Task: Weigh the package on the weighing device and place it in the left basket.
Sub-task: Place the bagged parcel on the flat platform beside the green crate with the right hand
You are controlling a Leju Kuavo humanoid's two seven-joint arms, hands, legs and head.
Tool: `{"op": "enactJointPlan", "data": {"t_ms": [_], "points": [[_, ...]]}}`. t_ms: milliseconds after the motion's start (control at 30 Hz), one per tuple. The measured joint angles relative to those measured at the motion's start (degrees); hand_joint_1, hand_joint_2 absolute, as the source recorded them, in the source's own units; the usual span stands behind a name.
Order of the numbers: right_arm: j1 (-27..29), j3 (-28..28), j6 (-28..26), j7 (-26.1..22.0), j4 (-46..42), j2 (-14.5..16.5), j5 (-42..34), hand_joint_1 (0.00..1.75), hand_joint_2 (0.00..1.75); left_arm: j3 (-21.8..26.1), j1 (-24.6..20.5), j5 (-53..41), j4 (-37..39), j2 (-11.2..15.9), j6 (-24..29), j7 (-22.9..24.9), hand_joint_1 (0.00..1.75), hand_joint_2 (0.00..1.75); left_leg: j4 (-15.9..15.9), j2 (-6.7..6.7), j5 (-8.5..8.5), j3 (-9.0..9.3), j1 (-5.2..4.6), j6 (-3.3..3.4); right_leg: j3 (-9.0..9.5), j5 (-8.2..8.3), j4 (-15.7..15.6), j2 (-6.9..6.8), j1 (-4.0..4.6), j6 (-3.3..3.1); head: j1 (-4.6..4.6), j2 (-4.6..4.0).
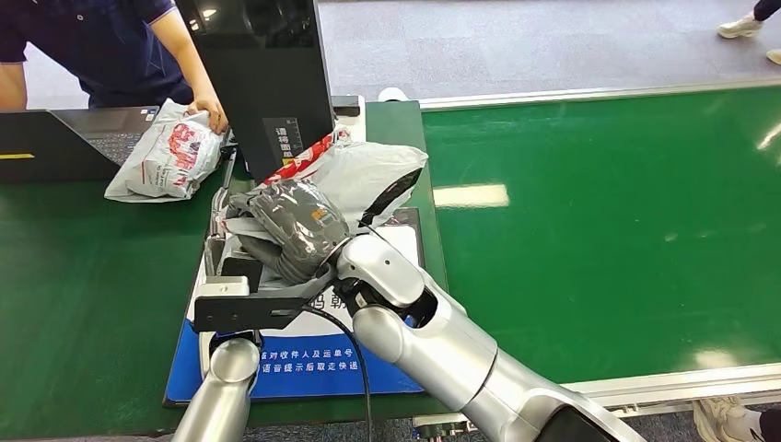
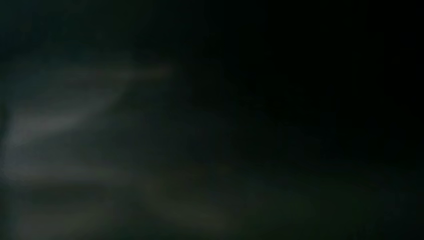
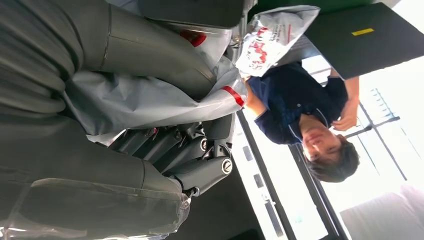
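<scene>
Nearest the head camera, two silver arms rise from the lower edge. The right hand (image 1: 293,235), in a grey ribbed cover, is closed on a soft grey plastic mailer package with red print (image 1: 368,175); in the right wrist view the thick grey thumb (image 3: 150,50) presses one side of the grey film (image 3: 145,102) and the darker fingers (image 3: 195,165) curl under the other. The package sits over the blue and white weighing device with printed characters (image 1: 368,368), just in front of a tall black screen post (image 1: 267,74). The left hand lies below the right forearm, hidden behind a black bracket (image 1: 244,308); whether it holds anything cannot be told, and the left wrist view is dark and blurred.

A second package, white plastic with red print (image 1: 166,152), lies on the green table (image 1: 83,276) to the left, a person's hand (image 1: 210,112) resting on it beside one open black laptop (image 1: 64,138). One person in a dark blue shirt (image 1: 101,41) stands there. To the right stretches a wide green belt (image 1: 608,212), bare, edged by metal rails (image 1: 663,382). Two shoes (image 1: 741,26) show on the grey floor beyond.
</scene>
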Motion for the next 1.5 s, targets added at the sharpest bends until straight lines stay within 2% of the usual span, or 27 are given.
{"op": "enactJointPlan", "data": {"t_ms": [233, 433, 467, 567, 600, 867, 1500], "points": [[0.2, 0.4, 0.1, 0.0, -0.7, 0.3, -0.5, 1.74, 1.75, 1.1, -0.3, 0.1, 0.1, 0.0, 0.6, 0.2, 0.00, 1.75, 0.0, 0.01, 0.01, 0.01, 0.00, 0.00, 0.00, 0.01, 0.0, 0.00, 0.00, -0.01, -0.01, 0.00], [2.0, 0.5, 0.7, -0.3, -1.1, 0.9, -2.6, 1.70, 1.75, 3.5, -2.0, 1.6, 0.9, 0.1, 5.4, 0.6, 0.00, 1.75, 0.0, 0.00, 0.00, 0.00, 0.01, 0.00, 0.00, 0.01, 0.0, 0.00, 0.01, -0.01, -0.01, 0.00], [2.5, 0.5, 0.8, -0.3, -1.2, 0.9, -2.9, 1.50, 1.75, 4.2, -2.3, 1.7, 1.1, 0.2, 6.0, 0.7, 0.00, 1.75, 0.0, 0.00, 0.00, 0.00, 0.01, 0.00, 0.00, 0.01, 0.0, 0.00, 0.01, -0.01, -0.01, 0.00], [4.0, 0.5, 0.8, -0.6, -1.3, 1.0, -3.6, 0.23, 1.75, 6.0, -2.8, 1.6, 1.4, 0.5, 6.6, 1.2, 0.00, 1.75, 0.0, 0.01, 0.00, 0.01, 0.01, 0.00, -0.01, 0.01, 0.0, 0.01, 0.01, -0.01, 0.00, 0.00], [4.6, 0.5, 0.8, -0.7, -1.4, 1.0, -3.8, 0.00, 1.75, 6.6, -2.8, 1.5, 1.5, 0.7, 6.7, 1.4, 0.00, 1.75, 0.0, 0.01, 0.00, 0.01, 0.01, 0.00, -0.01, 0.01, 0.0, 0.01, 0.01, -0.01, -0.01, 0.00], [9.0, 0.3, 0.6, -1.3, -2.4, 0.8, -4.0, 0.00, 1.75, 10.3, -3.6, 0.0, 2.3, 2.5, 6.9, 1.9, 0.00, 1.75, 0.0, 0.00, 0.01, 0.00, 0.01, 0.00, -0.01, 0.00, 0.0, 0.00, 0.01, -0.01, -0.01, 0.00], [12.1, -4.0, -1.2, -2.1, -3.6, -1.3, -5.9, 0.00, 1.75, 10.9, -4.6, -3.2, 3.7, 4.2, 5.8, 2.3, 0.00, 1.75, 0.0, 0.00, 0.01, 0.01, 0.00, 0.00, 0.00, 0.01, 0.0, 0.00, 0.00, -0.01, 0.00, 0.00]]}}
